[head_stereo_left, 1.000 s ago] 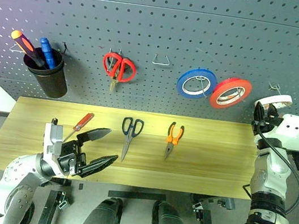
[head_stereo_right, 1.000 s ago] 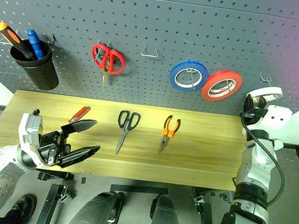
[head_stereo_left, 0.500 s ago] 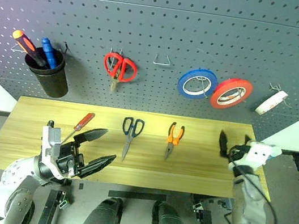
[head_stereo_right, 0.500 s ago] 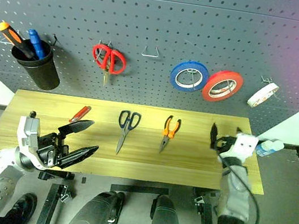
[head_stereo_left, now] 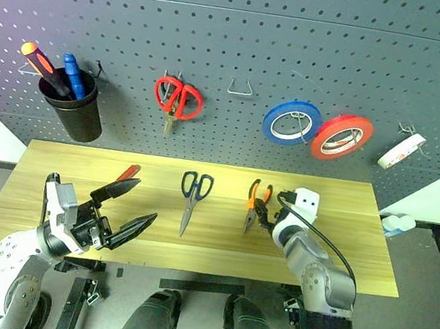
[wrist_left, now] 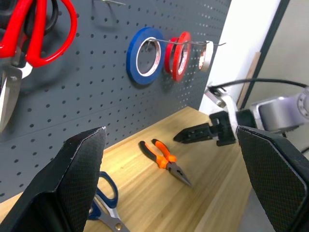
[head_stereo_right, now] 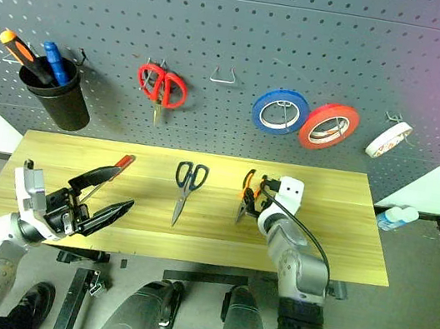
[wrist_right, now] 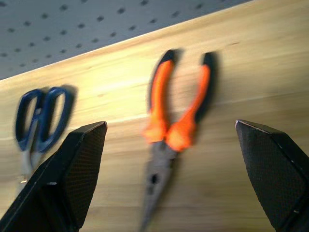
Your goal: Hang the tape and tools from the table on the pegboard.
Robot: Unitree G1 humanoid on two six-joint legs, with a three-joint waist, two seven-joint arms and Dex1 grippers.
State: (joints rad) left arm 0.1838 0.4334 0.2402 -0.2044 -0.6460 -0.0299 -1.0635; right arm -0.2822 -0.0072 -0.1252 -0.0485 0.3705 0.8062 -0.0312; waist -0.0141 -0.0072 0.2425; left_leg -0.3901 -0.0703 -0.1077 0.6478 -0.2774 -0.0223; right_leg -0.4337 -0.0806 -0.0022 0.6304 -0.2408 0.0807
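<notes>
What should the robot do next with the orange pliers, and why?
Probably lower the open right gripper around the pliers and close. They lie flat on the table, centred between its spread fingers, while the tape already hangs on the pegboard.

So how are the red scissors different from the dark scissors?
The red-handled scissors hang on the pegboard; the dark-handled scissors lie flat on the wooden table. One pair has bright red handles, the other blue-black ones. The red pair's blades look shorter than the dark pair's. Both are shut, the red pair's blades pointing straight down, the dark pair's toward the robot.
</notes>
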